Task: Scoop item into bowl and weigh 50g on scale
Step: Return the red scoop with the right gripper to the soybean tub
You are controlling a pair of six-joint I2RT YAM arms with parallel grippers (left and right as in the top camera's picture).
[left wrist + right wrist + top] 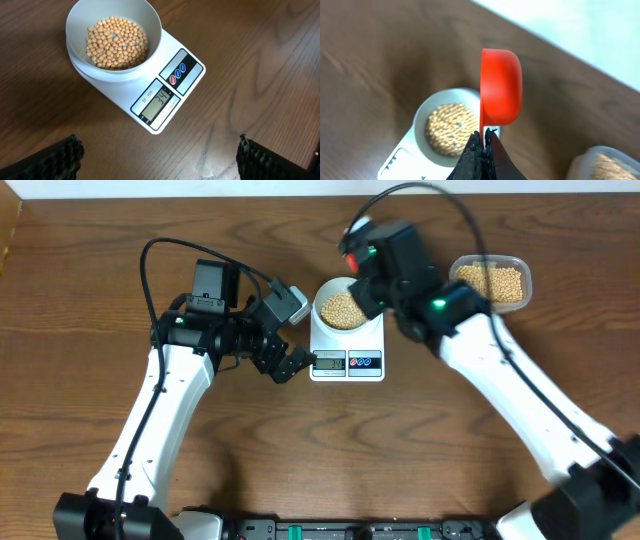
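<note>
The white bowl (150,20) stands on the white scale (192,72) with a heap of tan beans (116,42) in it; the display (160,102) reads 34. My left gripper (157,156) is open over bare wood just in front of the scale, at its left front corner in the overhead view (292,363). My right gripper (484,135) is shut on the handle of a red scoop (501,87). The scoop is turned on its side above the bowl's (420,117) back rim, its inside hidden. From overhead, the right gripper (362,278) hangs over the bowl (320,298).
A clear plastic container (492,282) of more beans stands right of the scale, behind the right arm, and shows in the right wrist view's lower right corner (600,167). Brown wooden table (120,220) all round, with cables above both arms.
</note>
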